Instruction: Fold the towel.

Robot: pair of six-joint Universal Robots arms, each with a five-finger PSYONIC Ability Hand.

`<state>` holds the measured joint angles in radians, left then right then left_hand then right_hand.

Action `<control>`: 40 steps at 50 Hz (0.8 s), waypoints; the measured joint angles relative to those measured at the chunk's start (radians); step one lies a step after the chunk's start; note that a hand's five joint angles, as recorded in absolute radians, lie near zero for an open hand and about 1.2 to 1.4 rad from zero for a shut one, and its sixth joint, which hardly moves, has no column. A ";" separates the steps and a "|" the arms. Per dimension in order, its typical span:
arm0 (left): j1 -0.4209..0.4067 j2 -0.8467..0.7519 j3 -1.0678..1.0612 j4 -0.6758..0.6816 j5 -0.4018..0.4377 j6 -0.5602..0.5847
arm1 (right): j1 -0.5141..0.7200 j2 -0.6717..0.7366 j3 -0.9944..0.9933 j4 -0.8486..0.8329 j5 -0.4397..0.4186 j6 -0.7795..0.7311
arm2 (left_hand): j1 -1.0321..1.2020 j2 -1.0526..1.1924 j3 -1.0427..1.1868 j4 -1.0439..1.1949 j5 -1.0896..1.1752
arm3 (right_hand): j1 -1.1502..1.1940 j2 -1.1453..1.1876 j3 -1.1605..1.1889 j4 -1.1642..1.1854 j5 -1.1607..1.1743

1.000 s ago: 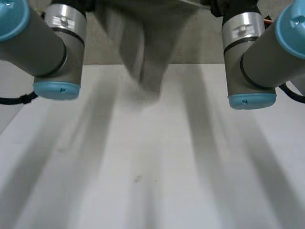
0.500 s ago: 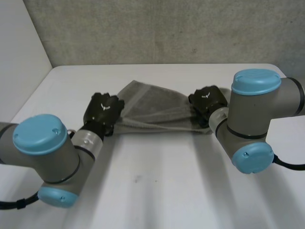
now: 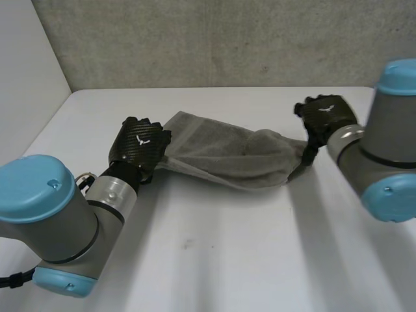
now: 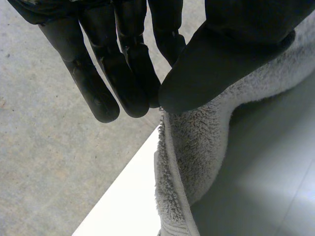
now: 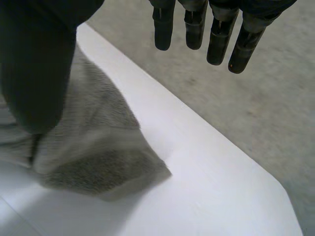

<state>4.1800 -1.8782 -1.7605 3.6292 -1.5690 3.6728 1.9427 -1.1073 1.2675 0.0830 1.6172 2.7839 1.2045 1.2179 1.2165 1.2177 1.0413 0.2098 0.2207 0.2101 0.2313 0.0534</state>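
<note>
A grey towel [image 3: 221,153] lies stretched and rumpled across the far half of the white table [image 3: 227,260]. My left hand [image 3: 140,144] holds its left end. In the left wrist view the thumb [image 4: 221,44] and fingers [image 4: 118,73] pinch the towel's hemmed edge [image 4: 192,147], which hangs down from them. My right hand [image 3: 325,116] is just beyond the towel's right end, apart from it. In the right wrist view its fingers [image 5: 206,29] are straight and spread away from the thumb [image 5: 34,64], and the towel's corner [image 5: 93,142] lies loose on the table below.
A grey wall [image 3: 227,39] stands behind the table's far edge, and a white panel [image 3: 26,78] closes the left side. The towel's right corner lies close to the table's edge [image 5: 197,142]. Bare table stretches in front of the towel.
The towel, hanging high between both raised arms a second ago, came down onto the table. The right hand has since let go of its end and drawn away to the right.
</note>
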 measured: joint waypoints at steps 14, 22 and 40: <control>-0.028 0.136 0.047 -0.110 -0.005 -0.068 | -0.146 -0.188 0.295 -0.008 -0.123 0.107 | 0.000 0.000 0.000 0.000 0.000 | 0.257 0.323 0.334 0.312 0.297; -0.048 0.212 0.096 -0.163 -0.004 -0.133 | -0.167 -0.213 0.448 -0.013 -0.287 0.199 | 0.000 0.000 0.000 0.000 0.000 | 0.298 0.375 0.387 0.367 0.348; -0.107 0.297 0.121 -0.184 -0.007 -0.147 | -0.119 -0.002 0.389 -0.187 -0.319 0.397 | 0.000 0.000 0.000 0.000 0.000 | 0.213 0.258 0.262 0.240 0.243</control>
<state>4.0734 -1.5813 -1.6396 3.4449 -1.5755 3.5257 1.8233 -1.1088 1.6568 -0.1036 1.2979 3.1805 1.2045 1.2179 1.2165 1.2179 1.0413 0.4233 0.4783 0.4721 0.4716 0.2963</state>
